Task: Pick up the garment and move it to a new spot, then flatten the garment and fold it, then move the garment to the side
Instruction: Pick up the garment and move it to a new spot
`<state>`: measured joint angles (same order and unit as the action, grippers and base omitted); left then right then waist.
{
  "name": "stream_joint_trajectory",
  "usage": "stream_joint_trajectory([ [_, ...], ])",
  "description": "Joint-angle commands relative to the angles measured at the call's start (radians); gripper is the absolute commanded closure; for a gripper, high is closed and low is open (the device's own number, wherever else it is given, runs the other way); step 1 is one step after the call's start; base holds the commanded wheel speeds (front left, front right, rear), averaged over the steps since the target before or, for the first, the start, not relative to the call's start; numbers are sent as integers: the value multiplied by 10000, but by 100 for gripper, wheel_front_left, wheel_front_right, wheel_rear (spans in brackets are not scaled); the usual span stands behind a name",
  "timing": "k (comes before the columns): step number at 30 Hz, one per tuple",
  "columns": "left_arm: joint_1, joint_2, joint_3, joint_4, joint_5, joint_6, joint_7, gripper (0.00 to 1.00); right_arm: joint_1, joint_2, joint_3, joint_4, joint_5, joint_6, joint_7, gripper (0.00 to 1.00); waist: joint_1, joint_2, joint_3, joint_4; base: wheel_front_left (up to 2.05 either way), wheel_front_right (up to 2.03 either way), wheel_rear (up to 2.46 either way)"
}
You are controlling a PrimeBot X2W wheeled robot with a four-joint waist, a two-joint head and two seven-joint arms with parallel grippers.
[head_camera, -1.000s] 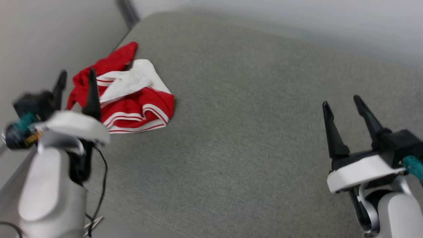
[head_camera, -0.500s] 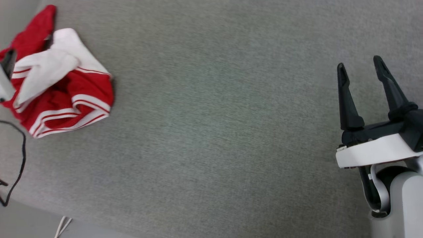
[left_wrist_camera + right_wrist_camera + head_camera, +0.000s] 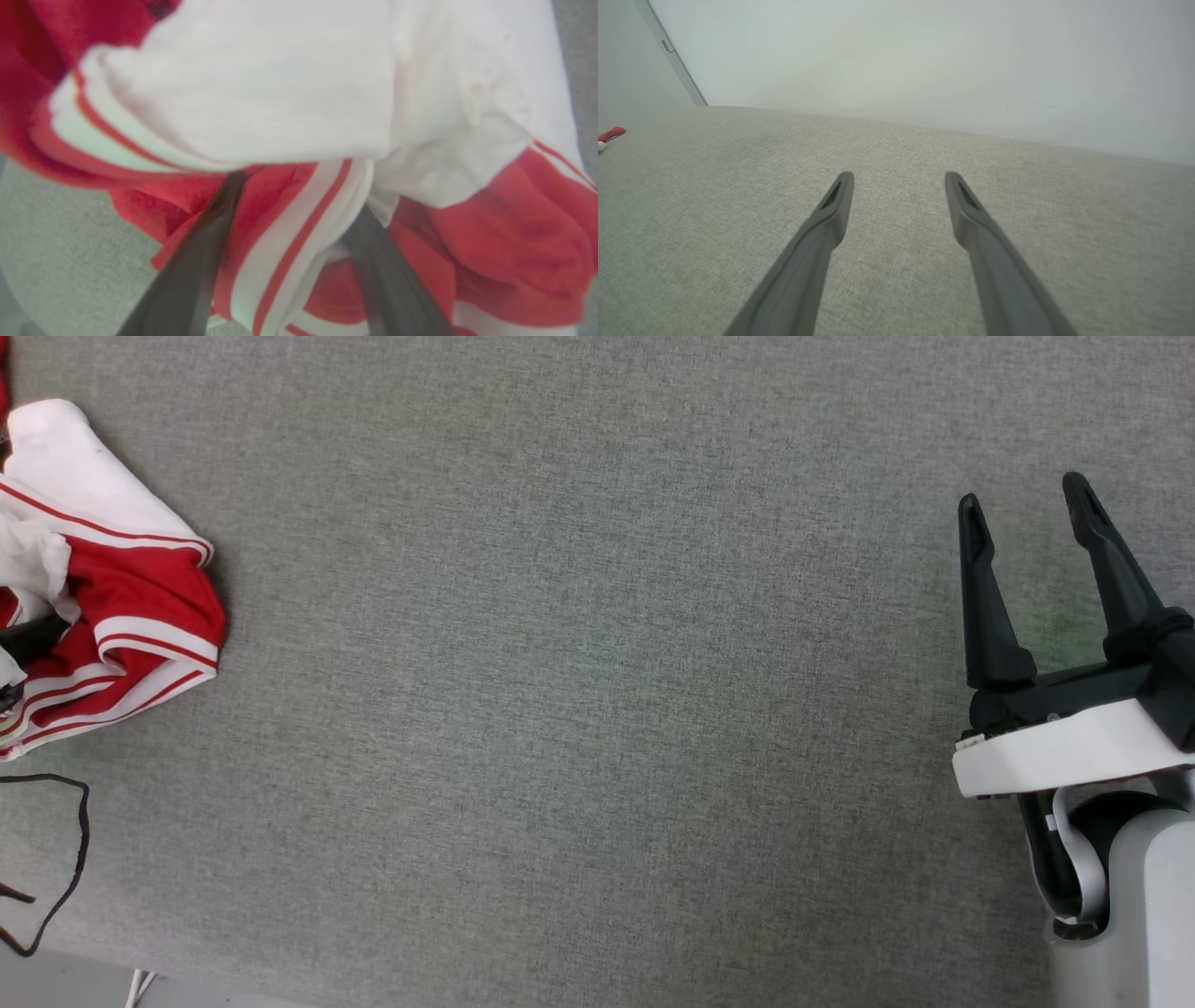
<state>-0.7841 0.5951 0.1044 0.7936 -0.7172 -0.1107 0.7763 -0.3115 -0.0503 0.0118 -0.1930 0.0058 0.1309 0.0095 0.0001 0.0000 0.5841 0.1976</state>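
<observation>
At the head view's left edge lies the crumpled red-and-white striped jersey shirt (image 3: 140, 607) on grey upholstery (image 3: 597, 709); my camera has swung, not the shirt. My left hand (image 3: 299, 193), spread, now straddles a fold, ready to pinch; my right hand (image 3: 1022, 493) idles spread.

Garment (image 3: 140, 607) cut by left edge; left pincer (image 3: 301, 198) tips hidden in folds

The garment (image 3: 140, 607) lies crumpled in a heap at the far left of the grey fabric surface (image 3: 597, 709); red body, white sleeves, red-and-white striped trim. Its folds bunch over one another; a white sleeve lies uppermost.
</observation>
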Motion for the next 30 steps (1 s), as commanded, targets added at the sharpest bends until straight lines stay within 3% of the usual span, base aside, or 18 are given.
stream_joint_trajectory([
  [1, 405, -395, -154, 485, 8, 109, 82, 71, -97, 0, -10, -55, -84, -3, 47, 0, -1, 0, -37, 12, 0, 0, 0],
  [2, 363, -393, -134, 482, 80, 128, -198, 100, -65, 2, -22, -58, -86, -3, 61, 0, -1, 0, -66, 32, 0, 0, 0],
  [12, -461, 113, -627, 415, 1554, 584, -3595, 100, 282, 0, -112, 311, 190, -3, -23, 0, -1, 0, -1122, 202, 0, 0, 0],
  [19, -1107, 230, -1349, 249, 2661, 483, -6048, 100, 770, 2, -266, 811, 678, -3, -288, 0, -1, 0, -2500, 129, 0, 0, 0],
  [24, -1571, -171, -1997, -76, 3175, 305, -7153, 100, 1244, 2, -490, 1099, 1057, -3, -475, 0, -1, 0, -3463, -29, 0, 0, 0],
  [30, -1525, -994, -2685, -981, 3453, 271, -7634, 100, 1849, 3, -668, 1344, 1418, -3, -587, 0, -1, 0, -4507, -530, 0, 0, 0],
])
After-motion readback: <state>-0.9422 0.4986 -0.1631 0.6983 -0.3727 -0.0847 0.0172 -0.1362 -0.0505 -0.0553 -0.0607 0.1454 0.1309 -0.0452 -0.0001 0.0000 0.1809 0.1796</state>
